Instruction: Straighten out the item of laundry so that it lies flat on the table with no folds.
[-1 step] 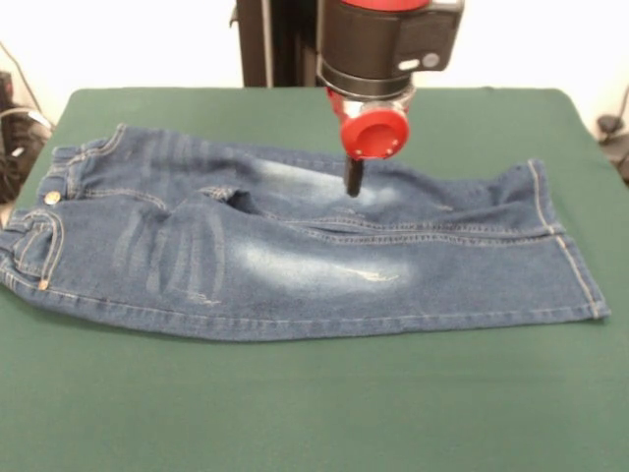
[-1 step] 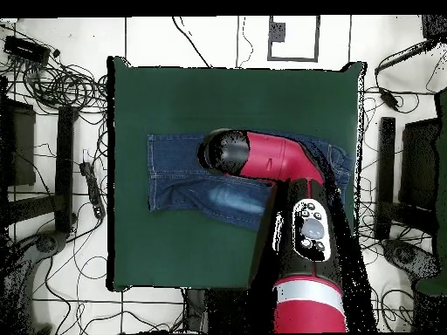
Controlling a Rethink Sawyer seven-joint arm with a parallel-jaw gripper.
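The item of laundry (image 1: pixel 295 261) is a small pair of blue jeans with whitish faded patches. It lies spread across the green table (image 1: pixel 295 413), waistband and brass button at the left, leg hems at the right. Wrinkles bunch at the crotch, and the far leg lies along the near one with a long crease between them. My gripper (image 1: pixel 354 179) hangs under a red disc over the far leg, its narrow black tip shut and well above the cloth. From overhead, the arm covers the middle of the jeans (image 2: pixel 183 179) on the table (image 2: pixel 218 96); only the gripper's tip is hidden.
Wide bare green cloth surrounds the jeans in front and behind. Tangled cables (image 2: pixel 61 87) and black stands (image 2: pixel 65 166) lie on the white floor around the table. More cables (image 1: pixel 15 128) show at the left edge of the front view.
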